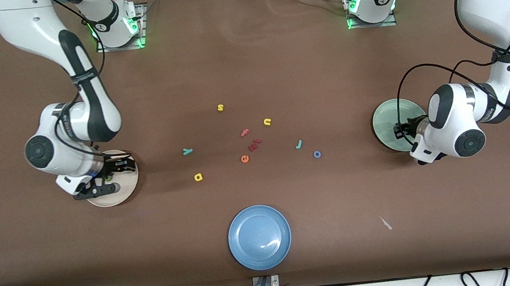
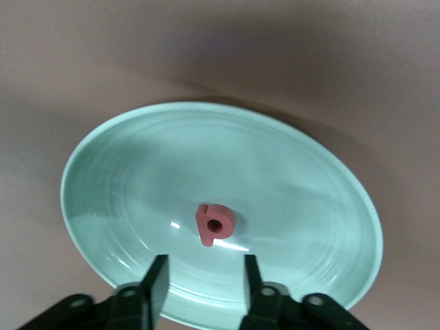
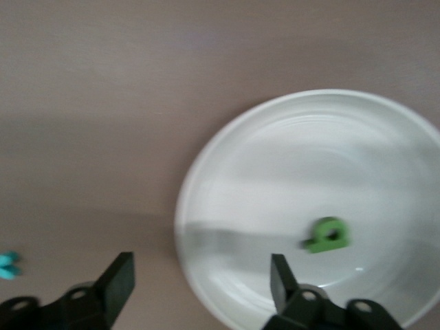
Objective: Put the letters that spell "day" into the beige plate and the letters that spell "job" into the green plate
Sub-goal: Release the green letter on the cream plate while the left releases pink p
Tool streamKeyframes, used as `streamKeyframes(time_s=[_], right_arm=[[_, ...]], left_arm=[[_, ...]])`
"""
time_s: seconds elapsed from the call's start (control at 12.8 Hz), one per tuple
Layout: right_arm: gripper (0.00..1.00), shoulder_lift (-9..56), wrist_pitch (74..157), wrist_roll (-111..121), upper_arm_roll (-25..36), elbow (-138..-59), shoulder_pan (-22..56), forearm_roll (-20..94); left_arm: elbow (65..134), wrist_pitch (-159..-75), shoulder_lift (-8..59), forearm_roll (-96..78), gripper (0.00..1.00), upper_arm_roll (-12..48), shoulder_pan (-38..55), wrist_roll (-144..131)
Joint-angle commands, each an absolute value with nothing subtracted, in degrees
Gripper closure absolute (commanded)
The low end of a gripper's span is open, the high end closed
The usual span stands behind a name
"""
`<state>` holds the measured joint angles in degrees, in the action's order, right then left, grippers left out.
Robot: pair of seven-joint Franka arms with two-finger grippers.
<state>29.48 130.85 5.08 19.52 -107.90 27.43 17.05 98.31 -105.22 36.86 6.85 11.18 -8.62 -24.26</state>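
The left hand hangs fingers apart over the pale green plate holding the salmon-pink "b". The right hand, spread wide, is over the cream-beige plate with the green "d". On the brown table between lie the yellow "a", teal "y", teal "j", blue "o" and stray letters; a blue plate sits nearer the front camera.

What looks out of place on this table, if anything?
A small pale scrap lies on the bare table, nearer the front camera than the green plate; it is no letter or plate. What it is cannot be told. Nothing looks spilled or damaged.
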Motion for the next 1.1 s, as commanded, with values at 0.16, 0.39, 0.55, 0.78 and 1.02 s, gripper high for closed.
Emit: streamKeyframes(time_s=[0.16, 0.39, 0.55, 0.78, 1.02], right_arm=[[0.0, 30.14, 129.81, -11.22, 19.69, -104.25, 34.79, 17.93], [0.0, 33.73, 129.81, -17.91, 19.51, -99.34, 37.87, 18.11], [0.0, 36.55, 129.73, -18.02, 19.25, -96.26, 38.76, 17.93], [0.0, 41.2, 129.73, -17.84, 18.03, -91.16, 38.85, 17.84], [0.0, 44.12, 129.81, -17.93, 16.62, -88.33, 38.76, 18.19]], left_arm=[[95.99, -104.85, 34.1, 6.16, 0.0, 12.65, -7.83, -24.69], [92.48, -105.55, 34.36, 4.22, 0.0, 18.53, -5.55, -35.37], [90.71, -107.82, 36.03, 4.22, 0.0, 18.72, -1.95, -45.92], [90.62, -116.34, 38.92, 1.6, 0.02, 18.72, 2.79, -56.74], [90.62, -126.18, 40.86, 1.93, 0.11, 18.55, 6.31, -70.71]])
